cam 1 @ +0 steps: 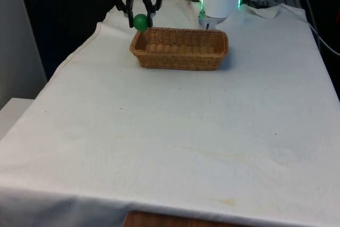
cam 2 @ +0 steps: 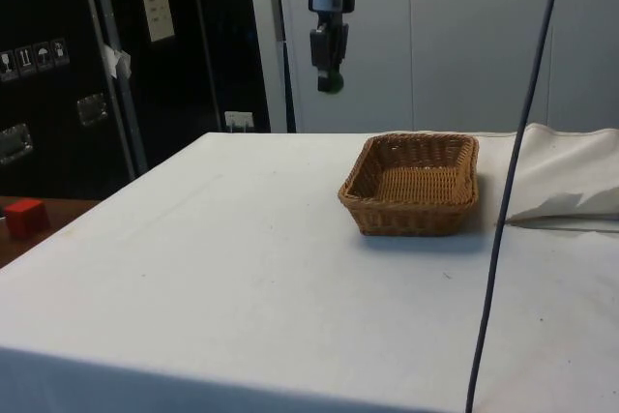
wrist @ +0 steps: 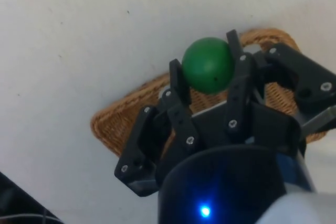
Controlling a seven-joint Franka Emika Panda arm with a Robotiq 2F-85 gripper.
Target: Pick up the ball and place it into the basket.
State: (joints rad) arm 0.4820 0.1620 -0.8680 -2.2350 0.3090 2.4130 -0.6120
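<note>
Ball point(cam 1: 141, 22) clamped in jaws, above basket point(cam 1: 180, 57)

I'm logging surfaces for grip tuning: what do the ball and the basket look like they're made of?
Green ball: smooth, evenly coloured, slightly matte; probably plastic or rubber, can't tell which. It sits pinched in the claw. Basket: woven tan strands with a braided rim, likely wicker or rattan, unglossy.
</note>
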